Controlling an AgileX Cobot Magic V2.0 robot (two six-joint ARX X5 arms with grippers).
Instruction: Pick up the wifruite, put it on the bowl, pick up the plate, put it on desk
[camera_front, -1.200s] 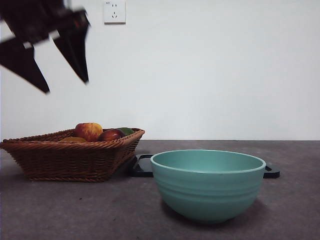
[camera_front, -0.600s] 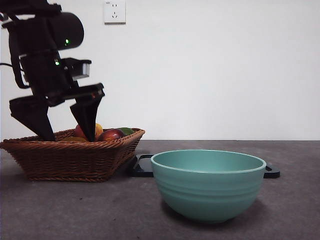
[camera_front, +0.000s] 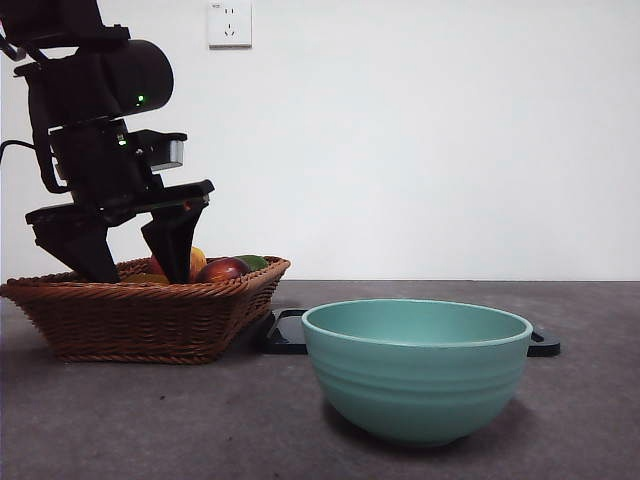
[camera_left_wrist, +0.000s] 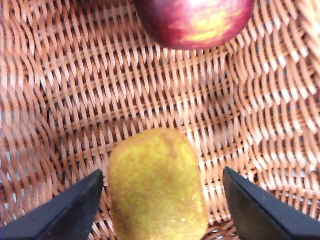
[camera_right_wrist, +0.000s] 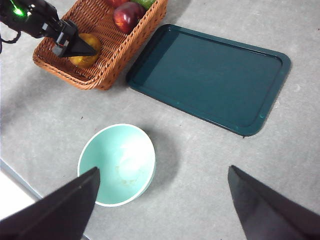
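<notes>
Over the basket: left claw (camera_front: 130, 262) is lowered into the wicker basket (camera_front: 140, 320) at the left of the front view, jaws apart, one on each side of the wifruite (camera_left_wrist: 157, 185), likely set to close on it.
Wifruite: lies on the basket's woven floor, not gripped; the streaked apple (camera_left_wrist: 195, 20) sits apart from it, so the jaws have room.
Bowl: teal bowl (camera_front: 416, 368) stands on the surface (camera_front: 150, 420) at lower centre of the front view, open side up, nothing in it, ready to take the fruit.
Tray: dark green tray (camera_right_wrist: 212, 75) lies flat behind the bowl, beside the basket.
Right claw (camera_right_wrist: 162, 200): waits high above the bowl and tray, jaws wide apart.
</notes>
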